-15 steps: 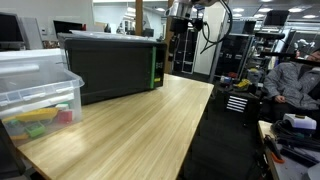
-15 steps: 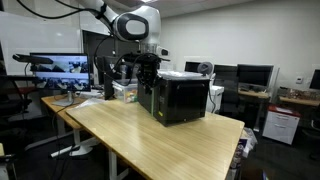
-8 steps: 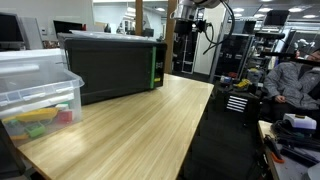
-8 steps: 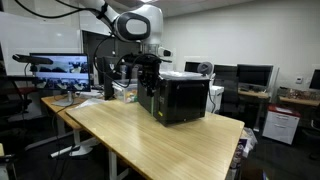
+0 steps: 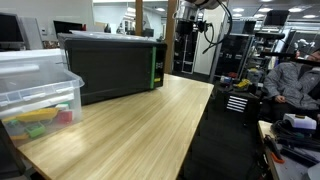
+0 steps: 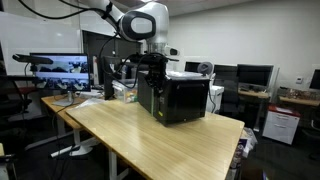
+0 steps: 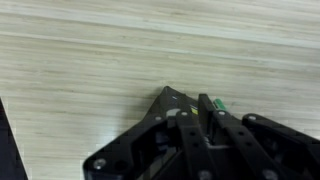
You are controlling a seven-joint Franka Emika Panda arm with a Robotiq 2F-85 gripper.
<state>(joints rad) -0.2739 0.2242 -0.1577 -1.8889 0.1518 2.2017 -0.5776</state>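
The gripper hangs over the wooden table. Its fingers are drawn nearly together and seemingly clamped on something small, which can't be made out at their tips. Too little of it shows to tell its long axis. In an exterior view the black box stands just beside the gripper and slightly below it, with the tabletop directly beneath.

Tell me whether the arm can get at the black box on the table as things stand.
Probably yes. The tool hangs right beside the black box, above the wooden table, and in an exterior view nothing visible stands between them.
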